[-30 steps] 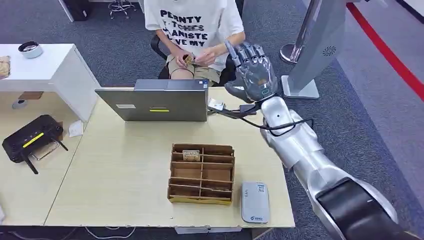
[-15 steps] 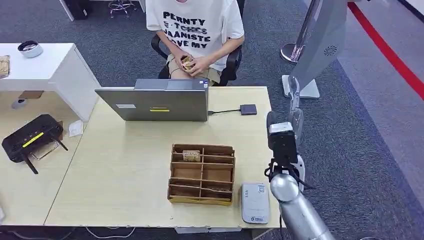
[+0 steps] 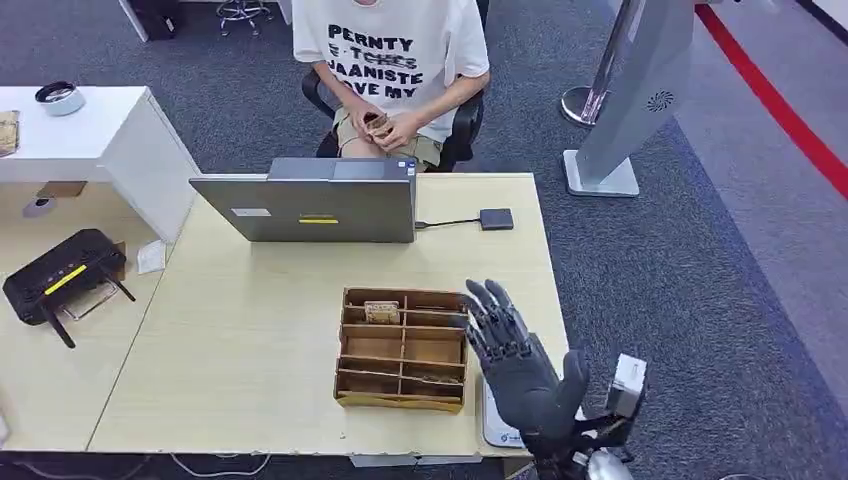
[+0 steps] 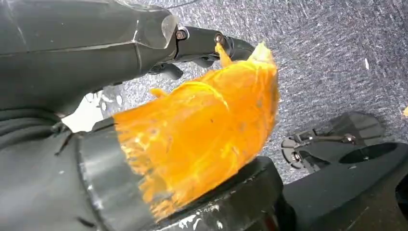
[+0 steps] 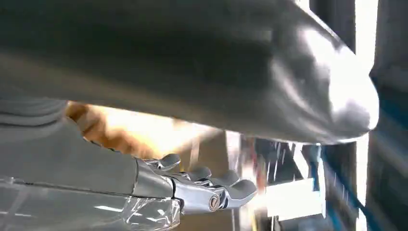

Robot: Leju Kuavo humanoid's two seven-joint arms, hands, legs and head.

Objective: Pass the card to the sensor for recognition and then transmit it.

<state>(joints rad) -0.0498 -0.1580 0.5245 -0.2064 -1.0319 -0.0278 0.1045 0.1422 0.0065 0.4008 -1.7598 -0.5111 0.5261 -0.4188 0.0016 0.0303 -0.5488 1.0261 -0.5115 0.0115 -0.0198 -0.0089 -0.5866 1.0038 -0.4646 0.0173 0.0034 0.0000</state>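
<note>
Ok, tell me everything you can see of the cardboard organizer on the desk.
The cardboard organizer is a brown corrugated tray, divided by thin cardboard walls into two columns of shallow compartments. It sits flat on the light wooden desk, between the laptop and the desk's near edge. One small tan card lies in the far left compartment. The right hand, fingers spread, hovers by its right side; it isn't touching the organizer.

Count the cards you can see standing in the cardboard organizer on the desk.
1: a card stands in the organizer row farthest from the robot, toward its left. Dividers may hide others.
</note>
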